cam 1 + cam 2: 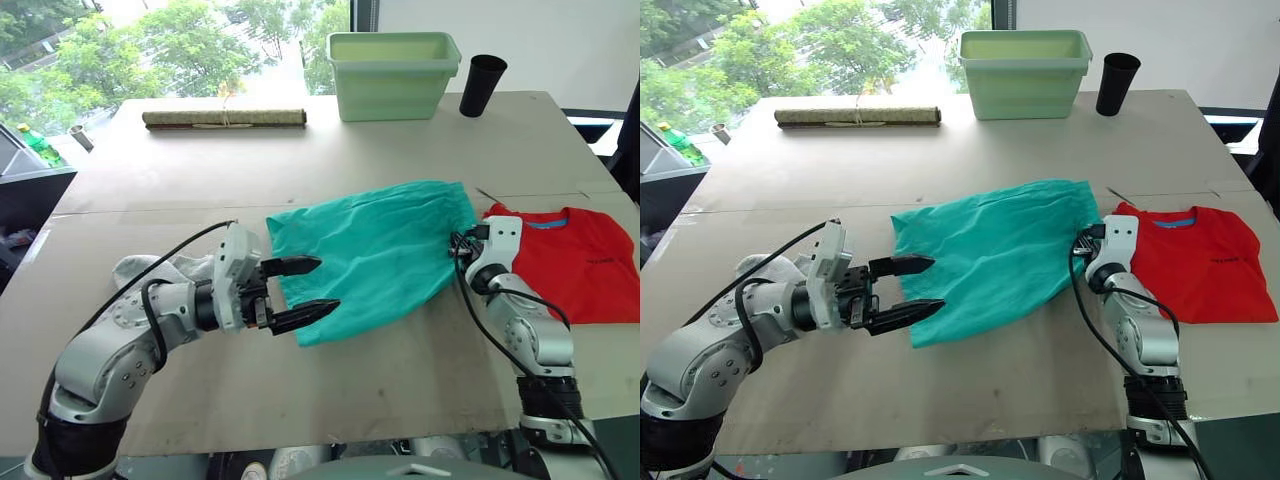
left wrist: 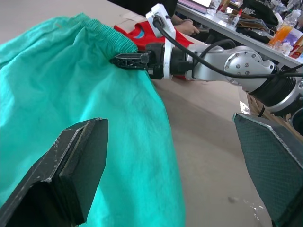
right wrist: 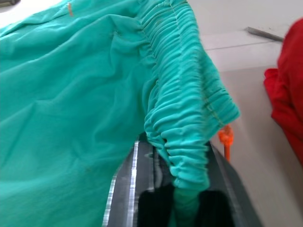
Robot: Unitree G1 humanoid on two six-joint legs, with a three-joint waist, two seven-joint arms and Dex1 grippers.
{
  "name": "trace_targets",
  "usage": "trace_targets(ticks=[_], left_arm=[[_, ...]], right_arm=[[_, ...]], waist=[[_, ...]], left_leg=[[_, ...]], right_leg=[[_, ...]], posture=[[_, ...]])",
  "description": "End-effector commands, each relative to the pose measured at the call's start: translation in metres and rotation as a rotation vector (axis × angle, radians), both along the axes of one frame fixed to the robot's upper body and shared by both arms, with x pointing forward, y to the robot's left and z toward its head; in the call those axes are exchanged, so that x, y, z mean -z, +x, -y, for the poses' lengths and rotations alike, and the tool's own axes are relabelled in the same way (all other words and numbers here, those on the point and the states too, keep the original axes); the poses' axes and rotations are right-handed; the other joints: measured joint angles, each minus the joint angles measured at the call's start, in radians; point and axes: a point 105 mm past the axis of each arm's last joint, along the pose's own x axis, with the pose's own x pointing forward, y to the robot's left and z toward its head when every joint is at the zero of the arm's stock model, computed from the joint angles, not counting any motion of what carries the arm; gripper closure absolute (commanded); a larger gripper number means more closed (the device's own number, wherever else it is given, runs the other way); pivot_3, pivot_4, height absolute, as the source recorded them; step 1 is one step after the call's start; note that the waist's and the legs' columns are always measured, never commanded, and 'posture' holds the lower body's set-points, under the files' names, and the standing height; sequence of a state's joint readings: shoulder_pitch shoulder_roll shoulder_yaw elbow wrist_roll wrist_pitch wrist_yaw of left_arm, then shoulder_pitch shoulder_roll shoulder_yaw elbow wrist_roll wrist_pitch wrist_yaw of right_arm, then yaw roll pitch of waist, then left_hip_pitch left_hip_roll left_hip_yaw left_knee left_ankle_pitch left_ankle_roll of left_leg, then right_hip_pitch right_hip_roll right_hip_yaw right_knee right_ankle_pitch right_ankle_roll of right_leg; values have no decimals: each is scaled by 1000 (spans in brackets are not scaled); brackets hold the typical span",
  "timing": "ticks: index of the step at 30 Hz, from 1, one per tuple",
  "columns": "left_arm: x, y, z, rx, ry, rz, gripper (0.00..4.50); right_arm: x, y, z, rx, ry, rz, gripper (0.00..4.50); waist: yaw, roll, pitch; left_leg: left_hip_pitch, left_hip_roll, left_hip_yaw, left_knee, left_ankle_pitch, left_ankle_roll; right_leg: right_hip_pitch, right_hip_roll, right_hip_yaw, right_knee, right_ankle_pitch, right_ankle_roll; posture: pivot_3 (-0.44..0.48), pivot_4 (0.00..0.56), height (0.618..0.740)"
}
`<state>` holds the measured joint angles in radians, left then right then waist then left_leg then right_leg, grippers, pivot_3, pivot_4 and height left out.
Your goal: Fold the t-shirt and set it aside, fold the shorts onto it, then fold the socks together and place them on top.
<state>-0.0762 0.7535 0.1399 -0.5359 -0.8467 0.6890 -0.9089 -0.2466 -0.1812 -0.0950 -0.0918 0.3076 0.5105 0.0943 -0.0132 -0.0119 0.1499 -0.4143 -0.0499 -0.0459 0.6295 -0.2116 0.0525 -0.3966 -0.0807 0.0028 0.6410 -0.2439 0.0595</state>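
Nearest to us, our left pincer (image 1: 303,290) hangs just above the desk (image 1: 400,370), its two black fingers spread wide with nothing between them, their tips at the left edge of the shorts (image 1: 375,250). These teal shorts lie spread across the middle of the desk, the gathered waistband toward our right. Our right pincer (image 2: 124,60) is clamped on that waistband; in the right wrist view the bunched elastic sits pinched between the fingers, and a knotted orange drawstring (image 3: 226,138) pokes out beside it. Just to the right of the shorts, the red t-shirt (image 1: 575,262) lies folded flat near the desk's right edge, its blue collar band facing the far side. We cannot tell whether the two garments touch, since our right arm covers the gap between them. Behind our left forearm, a pale grey bundle, the socks (image 1: 140,268), rests on the desk, partly hidden by the arm. At the far side stand a light green plastic tub (image 1: 392,73), a black cup (image 1: 482,85) standing upright just to its right, and a rolled mat (image 1: 224,118) tied at its middle, well to the tub's left.
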Motion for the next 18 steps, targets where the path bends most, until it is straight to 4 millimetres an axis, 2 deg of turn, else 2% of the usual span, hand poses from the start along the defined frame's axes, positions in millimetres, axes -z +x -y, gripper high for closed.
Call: trace_targets(ticks=[1,5,8,10,14,16,18], left_arm=[[-4,1,3,3,-13,23,0],[-2,2,1,-6,-7,22,0],[3,4,-3,-20,22,21,0],[5,6,-5,-34,35,25,0],[10,9,-12,-63,56,30,0],[11,10,-15,-77,63,34,0],[12,10,-16,-82,68,33,0]], right_arm=[[-25,-1,7,5,-84,111,4366],[-50,-1,16,4,-238,213,4366],[-82,-3,21,-10,-472,348,4366],[-97,-7,17,-46,-599,425,4366],[-118,-25,-14,-213,-877,613,4366],[-116,-37,-36,-342,-985,691,4366],[-106,-48,-49,-450,-1025,711,4366]], waist=[[1,0,0],[2,1,1],[2,2,2],[2,2,2],[1,1,2],[1,1,2],[2,1,2]], left_leg=[[0,0,0,0,0,0],[0,0,0,0,0,0],[0,-1,0,0,0,0],[0,-1,1,0,0,0],[0,0,1,0,0,0],[0,0,1,0,0,0],[-1,0,1,0,0,0]], right_leg=[[0,0,0,0,0,0],[0,0,0,0,0,0],[0,0,-1,0,0,0],[0,1,-3,0,0,0],[0,0,-4,0,0,0],[0,0,-4,-1,0,1],[0,0,-4,-1,0,0]], posture=[[0,150,731],[0,150,731],[0,150,731],[0,150,731],[0,150,731],[0,150,731],[0,150,731]])
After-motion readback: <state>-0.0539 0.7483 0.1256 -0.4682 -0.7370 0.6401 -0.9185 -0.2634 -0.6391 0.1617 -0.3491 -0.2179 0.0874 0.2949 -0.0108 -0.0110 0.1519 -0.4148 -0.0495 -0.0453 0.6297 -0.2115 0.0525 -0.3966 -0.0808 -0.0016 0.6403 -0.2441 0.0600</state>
